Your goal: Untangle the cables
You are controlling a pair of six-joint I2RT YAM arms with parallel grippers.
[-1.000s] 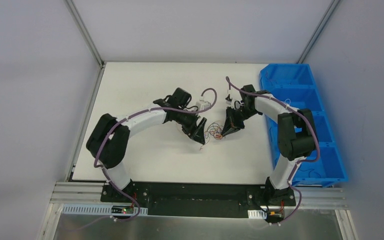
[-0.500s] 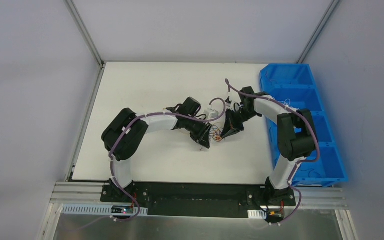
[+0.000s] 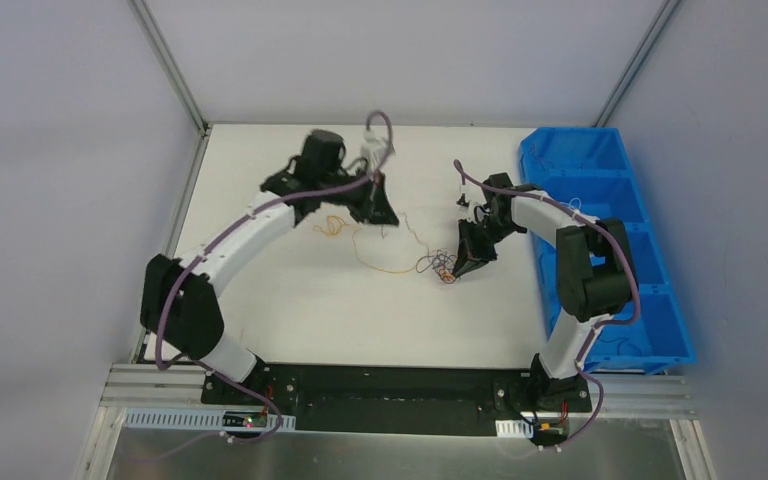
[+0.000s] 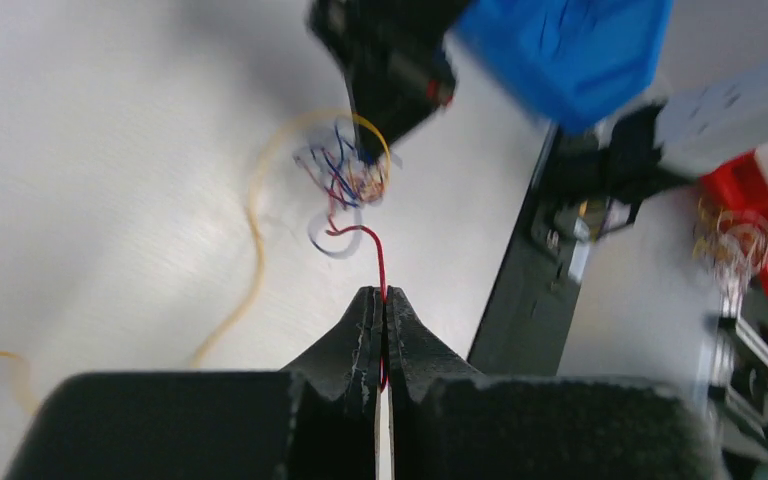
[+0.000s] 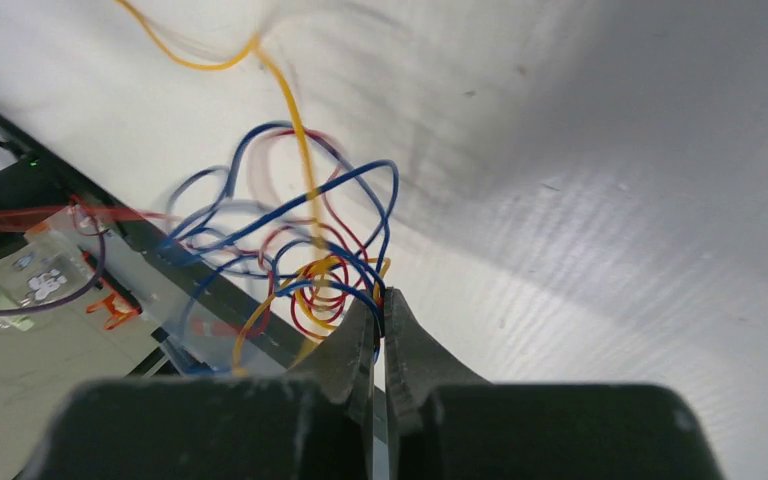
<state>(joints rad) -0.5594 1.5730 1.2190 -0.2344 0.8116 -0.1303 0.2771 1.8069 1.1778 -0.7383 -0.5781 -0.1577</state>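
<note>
Just right of centre in the overhead view, the cables [image 3: 438,266] lie on the white table [image 3: 280,310] as a small knotted clump of blue, red, orange and pale loops. From the clump an orange wire [image 3: 388,268] runs leftward across the table in a long curve and ends in a loose curl toward the upper middle of the frame. In the left wrist view a red wire [image 4: 379,262] leads from the clump straight into my left gripper [image 4: 381,298], whose jaws are pressed together with that strand pinched between them. Overhead, this gripper is in the upper middle, well apart from the clump. My right gripper [image 5: 381,298] is at the clump's right edge. Its jaws are closed with no gap I can see, and blue, red and orange loops meet right at its tip, so I read it as clamped on the cables. A blue bin [image 3: 600,170] with compartments stands along the right edge of the table, beyond the right arm.
</note>
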